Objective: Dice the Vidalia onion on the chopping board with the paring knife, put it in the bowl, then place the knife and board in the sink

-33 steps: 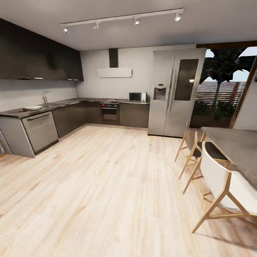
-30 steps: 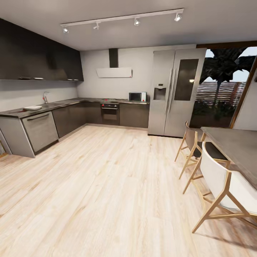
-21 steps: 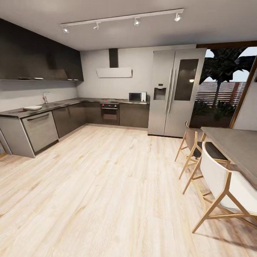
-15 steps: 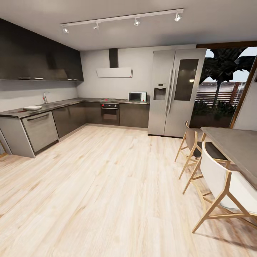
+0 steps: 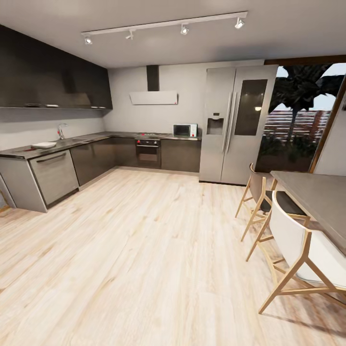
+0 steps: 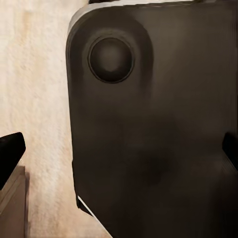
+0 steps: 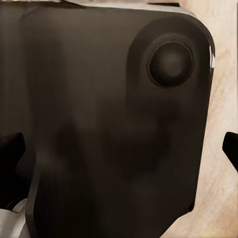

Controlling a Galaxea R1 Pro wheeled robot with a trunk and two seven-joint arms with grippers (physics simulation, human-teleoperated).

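We look across the kitchen (image 5: pixel 158 144) from the head view. At about 9 o'clock the grey surface (image 5: pixel 72 142) runs along the left wall, and on it sits the white bowl (image 5: pixel 43 145), with the chrome tap of the sink (image 5: pixel 61 130) just beyond it. The onion, board and knife are too small to make out from here. Dark cabinets (image 5: pixel 48 77) hang above. Toward 12 o'clock we see the oven (image 5: pixel 148 152) and the microwave (image 5: pixel 184 129), then the steel fridge (image 5: pixel 238 125). The pale wood floor (image 5: pixel 144 250) spreads across the middle. At 3 o'clock two wooden chairs (image 5: pixel 288 235) stand against a grey island (image 5: pixel 317 197).

In the left wrist view the left gripper's fingers (image 6: pixel 10 153) show as dark tips at opposite edges, spread wide, over a dark robot base (image 6: pixel 158 129). In the right wrist view the right gripper's fingers (image 7: pixel 10 148) are likewise spread apart and hold nothing.
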